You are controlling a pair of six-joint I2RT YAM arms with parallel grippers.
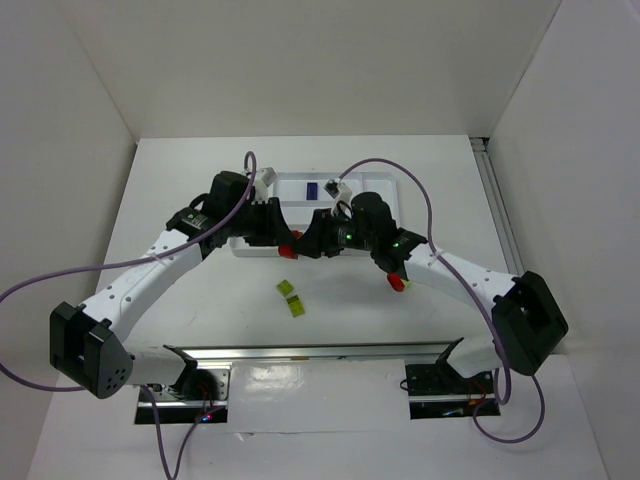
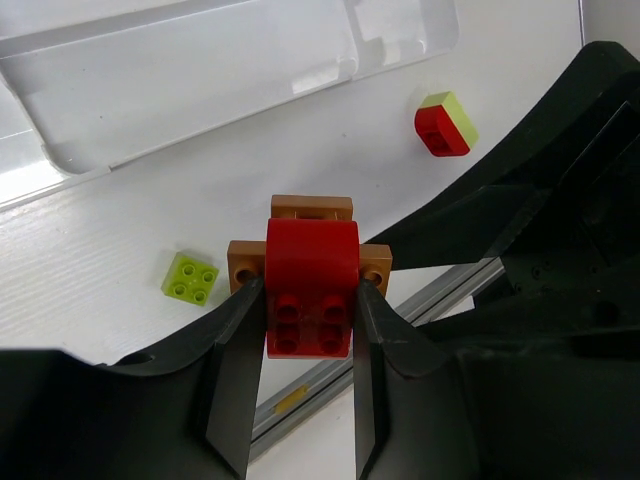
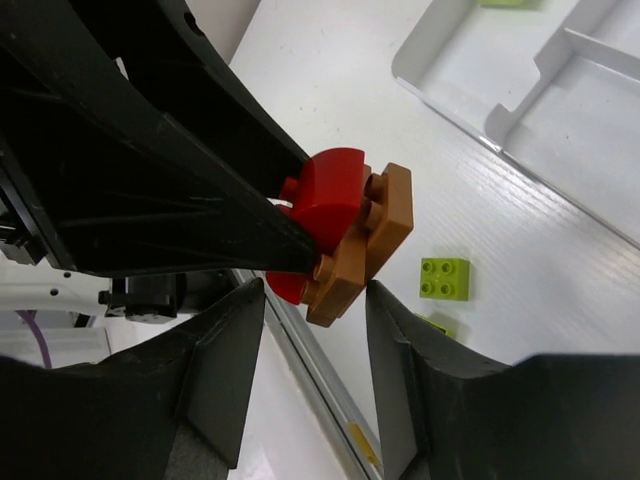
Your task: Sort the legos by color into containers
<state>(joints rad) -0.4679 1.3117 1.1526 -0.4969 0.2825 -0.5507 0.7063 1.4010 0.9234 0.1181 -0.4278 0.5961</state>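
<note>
Barely begun: a blue brick (image 1: pixel 312 188) in the tray (image 1: pixel 370 190), green bricks (image 1: pixel 296 306) on the table (image 1: pixel 200 320), left claw (image 2: pixel 307 290) clamping a red-orange pair (image 2: pixel 310 262), right claw (image 3: pixel 313 300) apart

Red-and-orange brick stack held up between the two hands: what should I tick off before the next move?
1. Grip of left hand on red brick: ok, fingers press both sides.
2. Split of orange brick from the red: not ok, they are joined.
3. Opening of right hand around orange brick: ok, one finger each side.
4. Clearance from yellow-green brick: ok, it lies off to one side.
5. Which compartment of the tray takes red: cannot tell.
</note>
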